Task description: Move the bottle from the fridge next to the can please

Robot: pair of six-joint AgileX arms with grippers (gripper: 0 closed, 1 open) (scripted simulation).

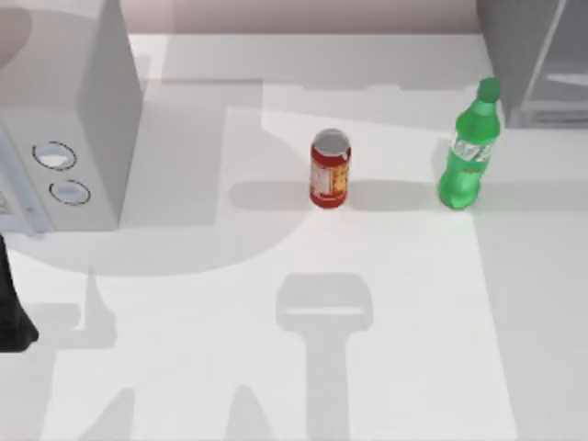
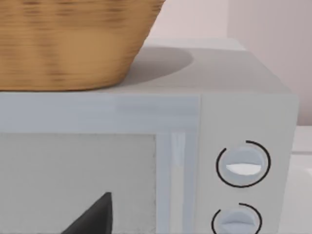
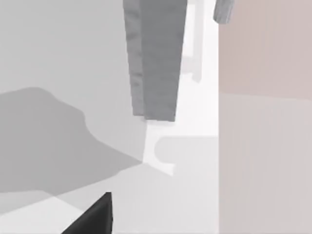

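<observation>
The green bottle (image 1: 469,152) stands upright on the table, right of the middle, with no gripper touching it. The red can (image 1: 330,171) stands upright to its left, about a can's height away. The grey fridge (image 1: 537,60) fills the far right corner, just behind the bottle. My left arm (image 1: 11,317) is a dark shape parked at the table's left edge. A dark part of the left gripper (image 2: 92,219) faces the dialled box. In the right wrist view, a dark part of the right gripper (image 3: 92,217) hangs over pale surfaces and a grey upright panel (image 3: 156,58).
A light grey box with two round dials (image 1: 69,119) stands at the far left. A woven basket (image 2: 68,44) sits on top of it. The white tabletop (image 1: 276,367) stretches open in front of the can and bottle, crossed by arm shadows.
</observation>
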